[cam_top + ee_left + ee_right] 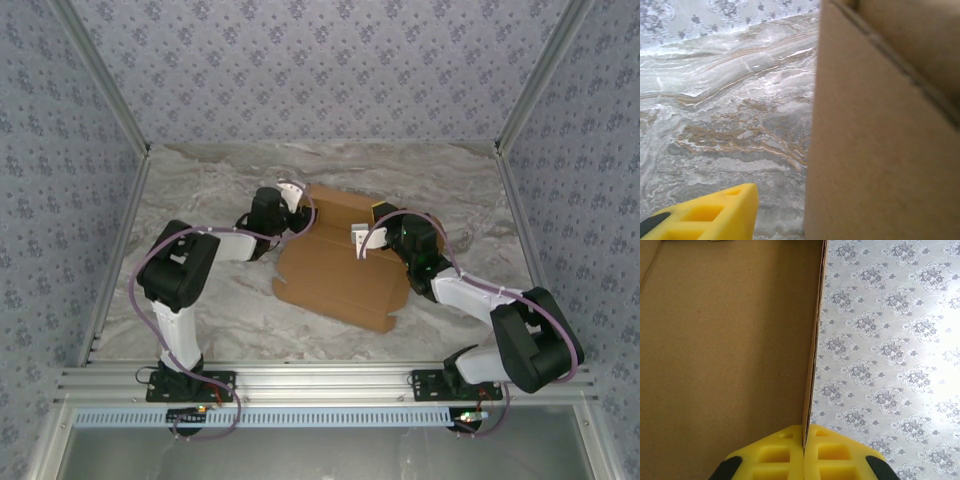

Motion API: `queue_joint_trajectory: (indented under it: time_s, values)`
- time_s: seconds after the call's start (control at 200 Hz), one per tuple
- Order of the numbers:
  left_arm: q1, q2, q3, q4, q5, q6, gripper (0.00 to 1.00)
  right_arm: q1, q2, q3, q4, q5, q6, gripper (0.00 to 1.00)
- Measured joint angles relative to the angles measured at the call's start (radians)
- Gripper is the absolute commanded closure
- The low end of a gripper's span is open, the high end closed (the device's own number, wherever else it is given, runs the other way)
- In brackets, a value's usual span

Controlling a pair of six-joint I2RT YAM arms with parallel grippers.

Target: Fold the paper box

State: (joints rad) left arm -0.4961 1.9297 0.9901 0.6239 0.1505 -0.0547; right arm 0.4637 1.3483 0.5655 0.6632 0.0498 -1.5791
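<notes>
You are mid-fold on the plain tan-brown cardboard paper box (340, 275) in the middle of the marbled bench (200, 300): the right gripper (803, 445) pinches a raised panel's edge in closed jaws, the left gripper (296, 205) sits by the far-left flap, its jaws about half open, so next you probably need to press that flap inward.

Black-and-white jointed left arm (180, 272), right arm (525, 340) alike: black housings, white link shells, thin lilac cables (146, 262) looped outside. Yellow moulded-plastic fingers (782, 457), ribbed pockets, black insets.
</notes>
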Motion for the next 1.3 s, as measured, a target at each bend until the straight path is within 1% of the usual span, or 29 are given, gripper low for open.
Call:
queue_joint_trajectory:
  time_s: [0.315,0.645,0.79,0.864,0.919,1.004,1.124,1.234,1.299]
  values:
    - [-0.049,0.004,0.046,-0.069,-0.16,-0.072,0.61,0.0,0.0,0.0,-0.004,0.013,0.001,1.0]
    - [-0.128,0.027,0.141,-0.198,-0.414,-0.175,0.67,0.001,0.0,0.002,-0.017,0.023,0.018,1.0]
    - [-0.153,0.048,0.192,-0.25,-0.502,-0.211,0.7,0.001,0.0,0.011,-0.031,0.024,0.023,1.0]
    - [-0.164,0.057,0.212,-0.268,-0.535,-0.229,0.71,0.001,0.0,0.011,-0.035,0.027,0.03,1.0]
    - [-0.169,0.061,0.217,-0.277,-0.552,-0.239,0.68,0.0,0.0,0.013,-0.042,0.027,0.037,1.0]
    - [-0.172,0.064,0.219,-0.276,-0.562,-0.243,0.61,-0.003,0.0,0.021,-0.054,0.026,0.046,1.0]
    - [-0.166,0.064,0.188,-0.224,-0.55,-0.232,0.52,-0.011,0.0,0.035,-0.071,0.021,0.056,1.0]
    - [-0.144,0.053,0.146,-0.163,-0.497,-0.206,0.46,-0.016,0.0,0.05,-0.095,0.014,0.068,1.0]
    - [-0.122,0.039,0.113,-0.14,-0.434,-0.185,0.44,-0.021,0.002,0.063,-0.113,0.012,0.072,1.0]
